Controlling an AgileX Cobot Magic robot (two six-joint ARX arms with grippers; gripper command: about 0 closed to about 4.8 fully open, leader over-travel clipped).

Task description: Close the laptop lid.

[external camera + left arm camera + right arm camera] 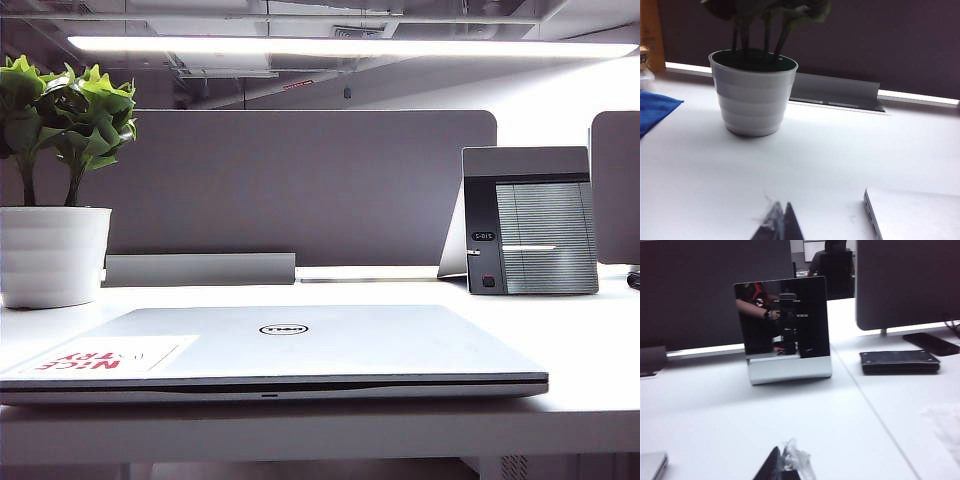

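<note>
On the white table (590, 350), the wide silver-grey laptop lid (330, 340) with its oval Dell logo and red-lettered white sticker is seen lying flat on the base, only a thin dark seam showing along the front edge; the closing is judged done. Neither arm is seen in the exterior view.

Well above the table, the left gripper (780, 225) is held with its dark fingertips pressed together and nothing between them. A rounded corner of the laptop lies just beside it, apart from it, and the ribbed white plant pot (752, 97) stands well beyond it. A blue cloth (655, 110) lies far off to its side.

The right gripper (782, 465) is likewise held high, its tips brought together, a crumpled scrap of clear film at the tips. Beyond it stands the small upright grey-black device (785, 330) with a glossy face. Both grippers are probably kept clear so the lid rests undisturbed.
</note>
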